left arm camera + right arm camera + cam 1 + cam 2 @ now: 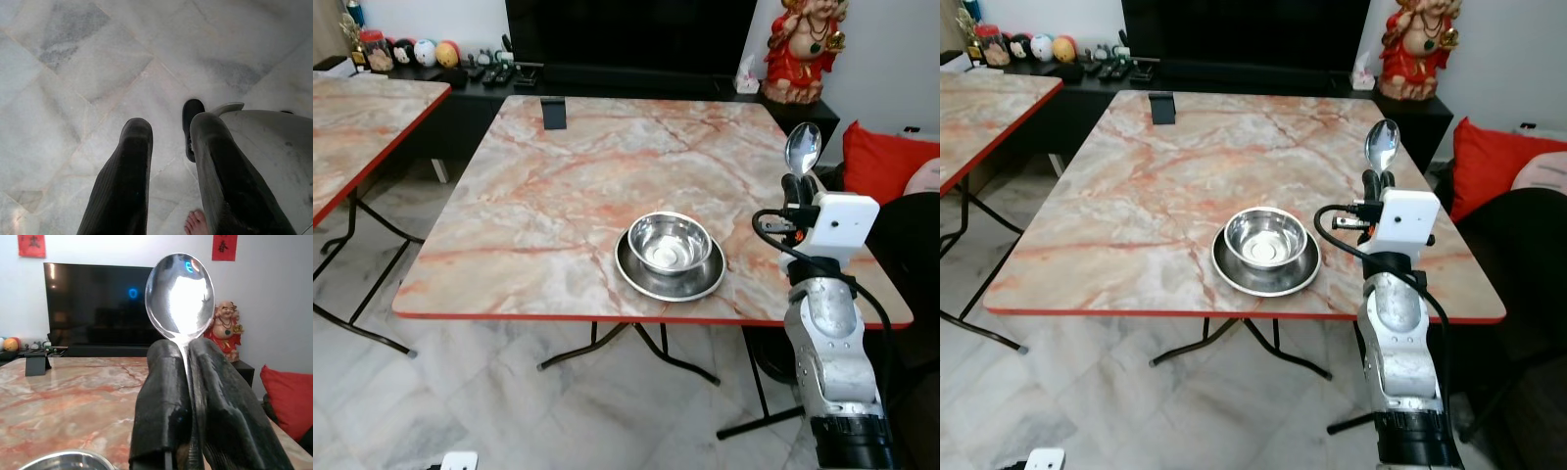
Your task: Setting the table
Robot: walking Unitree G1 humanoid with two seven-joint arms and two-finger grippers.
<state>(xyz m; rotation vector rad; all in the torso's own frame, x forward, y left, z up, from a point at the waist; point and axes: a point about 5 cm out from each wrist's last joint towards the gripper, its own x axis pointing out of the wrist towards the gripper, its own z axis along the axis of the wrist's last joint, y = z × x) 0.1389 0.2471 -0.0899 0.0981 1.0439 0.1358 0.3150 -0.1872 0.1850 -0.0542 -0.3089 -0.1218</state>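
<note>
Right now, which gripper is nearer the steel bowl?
Right. The right gripper, shut on the spoon, is raised just right of the bowl on its plate. The left gripper hangs low over the floor.

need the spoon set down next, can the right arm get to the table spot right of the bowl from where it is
Probably yes. The right gripper holds the spoon upright well above the table, beside the bowl, with bare tabletop between them.

We see a shiny steel bowl (669,242) sitting upright inside a steel plate (641,277) near the front edge of the marble-patterned table (558,186). A polished spoon (802,149) stands upright, bowl end up, its handle pinched in the right claw (795,186).
</note>
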